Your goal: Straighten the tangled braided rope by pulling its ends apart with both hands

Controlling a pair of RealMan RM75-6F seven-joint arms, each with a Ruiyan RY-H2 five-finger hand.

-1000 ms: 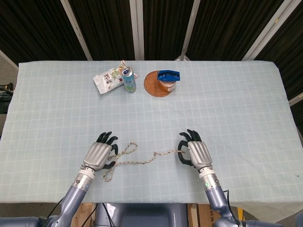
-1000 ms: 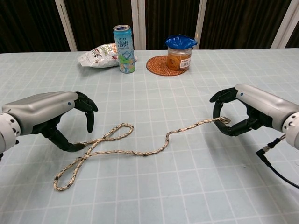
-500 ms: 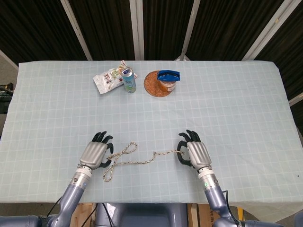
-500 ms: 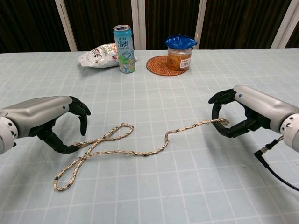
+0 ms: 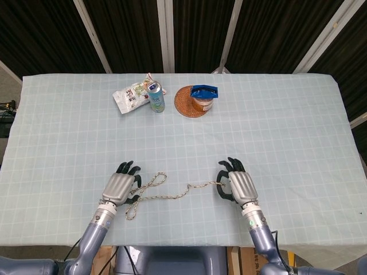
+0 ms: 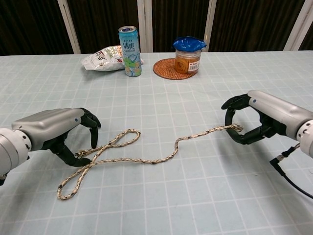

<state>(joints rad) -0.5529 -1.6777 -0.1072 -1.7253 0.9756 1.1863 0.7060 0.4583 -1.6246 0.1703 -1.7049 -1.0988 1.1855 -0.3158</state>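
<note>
The right hand [image 6: 254, 117] curls finger and thumb around the frayed right end of the rope [image 6: 146, 156], pinching it just above the table. The left hand [image 6: 54, 132] has its fingers hooked down over the crossed loop at the rope's left end; whether they actually clamp it I cannot tell. The rope lies slack and wavy between them on the near part of the table [image 6: 195, 205]. It looks light, soft and limp, best held near its tips. The checked cloth is flat; dark panels stand behind.
</note>
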